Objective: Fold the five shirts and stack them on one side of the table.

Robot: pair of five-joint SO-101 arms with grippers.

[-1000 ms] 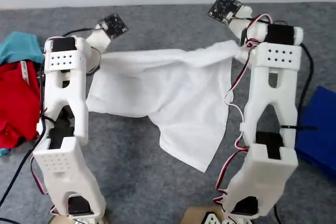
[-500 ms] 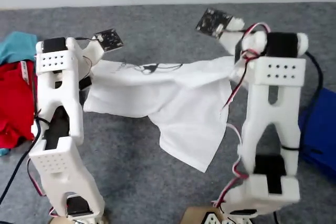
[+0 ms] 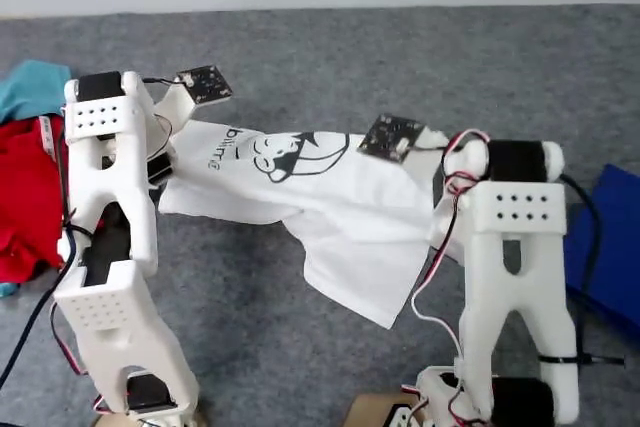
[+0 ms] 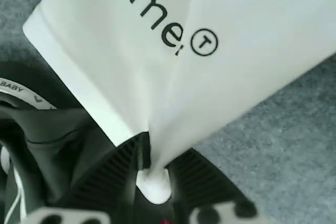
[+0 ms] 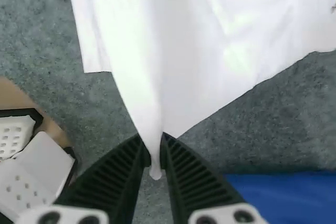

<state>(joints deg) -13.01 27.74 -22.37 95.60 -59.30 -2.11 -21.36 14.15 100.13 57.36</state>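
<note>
Over the grey table [image 3: 300, 57], the white shirt [image 3: 350, 217] hung stretched, print side up, its lower part trailing on the surface, probably to open it flat for folding. The left gripper [image 4: 150, 169] and right gripper [image 5: 154, 163] were each clamped on an upper edge

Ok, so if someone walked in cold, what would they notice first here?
The white shirt with a black print, stretched over the grey table between the left arm and right arm, each with its jaws shut on a pinch of cloth. Then the colours at the edges: a red shirt and teal garment beside the left arm, a blue garment beside the right.
</note>
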